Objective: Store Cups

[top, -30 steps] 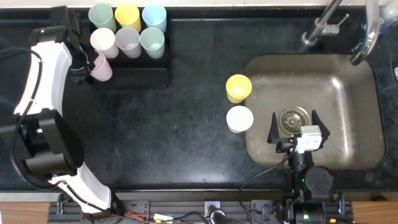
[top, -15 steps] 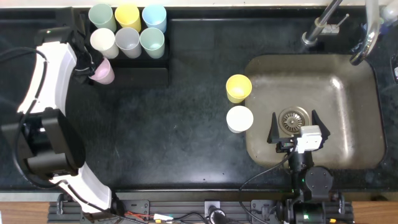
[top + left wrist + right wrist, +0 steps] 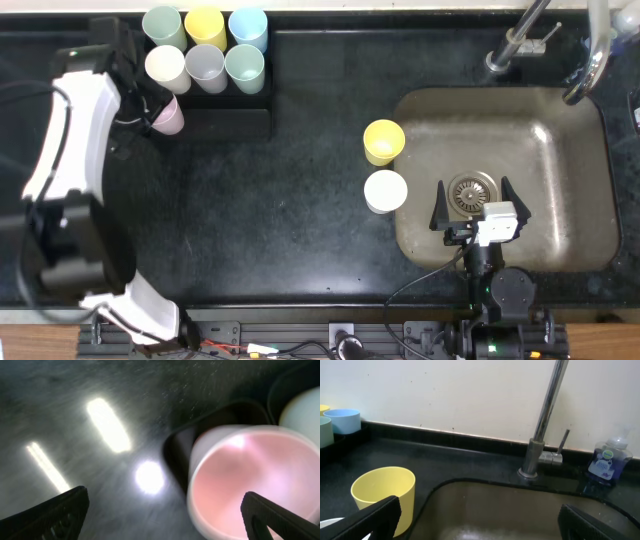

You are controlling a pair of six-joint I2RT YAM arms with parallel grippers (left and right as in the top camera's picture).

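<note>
seating pink cup [image 3: 167, 117], apparently, in rack [image 3: 240, 122] slot; left gripper [image 3: 165, 494] spread wide, gripping nothing; next, probably lifting clear, fetching yellow cup [image 3: 384, 141].

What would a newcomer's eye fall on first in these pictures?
The pink cup stands out first, at the front left corner of the black rack, close before the left gripper. Next come the yellow cup and the white cup, side by side on the dark counter beside the sink.
</note>
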